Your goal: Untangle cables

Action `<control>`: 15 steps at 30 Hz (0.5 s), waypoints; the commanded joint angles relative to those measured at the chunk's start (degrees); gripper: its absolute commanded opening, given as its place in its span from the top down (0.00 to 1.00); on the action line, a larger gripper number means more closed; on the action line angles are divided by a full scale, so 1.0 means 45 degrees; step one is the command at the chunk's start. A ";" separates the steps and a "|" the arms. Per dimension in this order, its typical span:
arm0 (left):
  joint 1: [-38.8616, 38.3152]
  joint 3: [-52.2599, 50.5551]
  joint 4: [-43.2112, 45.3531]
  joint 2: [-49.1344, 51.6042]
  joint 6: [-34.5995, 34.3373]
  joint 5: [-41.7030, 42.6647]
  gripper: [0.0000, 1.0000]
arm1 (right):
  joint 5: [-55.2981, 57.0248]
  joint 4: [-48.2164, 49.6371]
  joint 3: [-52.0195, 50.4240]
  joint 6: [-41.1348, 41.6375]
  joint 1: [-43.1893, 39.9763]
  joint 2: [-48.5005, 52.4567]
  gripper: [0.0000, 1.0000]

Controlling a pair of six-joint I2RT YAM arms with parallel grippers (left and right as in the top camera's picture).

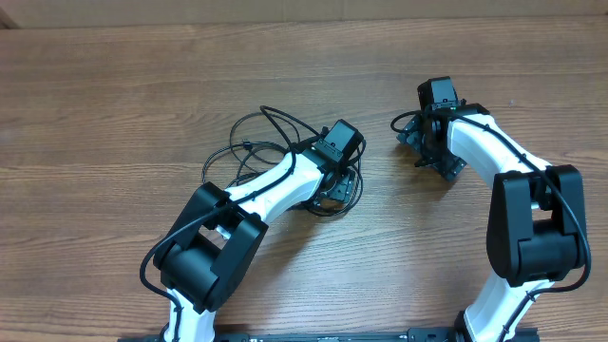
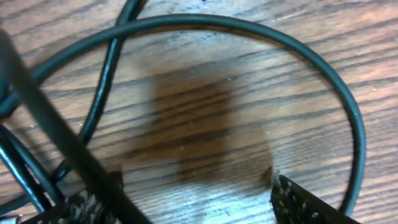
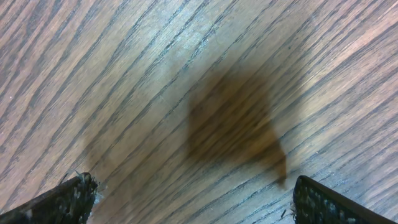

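The thin black cables (image 1: 249,147) lie in a tangled heap of loops on the wooden table, left of centre. My left gripper (image 1: 334,190) is down at the heap's right edge. In the left wrist view a wide cable loop (image 2: 249,28) curves around the open left gripper (image 2: 193,193). A blurred strand (image 2: 56,130) runs diagonally past the left finger (image 2: 84,208), and bare wood shows between the fingers. My right gripper (image 1: 418,142) is to the right, apart from the cables. It is open (image 3: 194,186) low over bare wood with nothing between its fingers (image 3: 317,202).
The wooden table (image 1: 114,85) spreads out on all sides of the heap. A cardboard-coloured edge (image 1: 285,9) runs along the far side. Both arm bases stand at the near edge.
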 commanded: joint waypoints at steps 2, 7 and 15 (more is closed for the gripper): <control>0.0000 -0.0568 -0.0039 0.0597 -0.0437 -0.0214 0.22 | 0.0092 0.0034 -0.0058 0.0039 -0.0010 -0.0136 0.00; 0.0000 -0.0612 0.0165 0.0597 -0.0432 -0.0559 0.60 | 0.0092 0.0034 -0.0058 0.0039 -0.0010 -0.0136 0.00; 0.0000 -0.0612 0.0097 0.0597 -0.0418 -0.0549 0.91 | 0.0092 0.0034 -0.0058 0.0039 -0.0010 -0.0136 0.00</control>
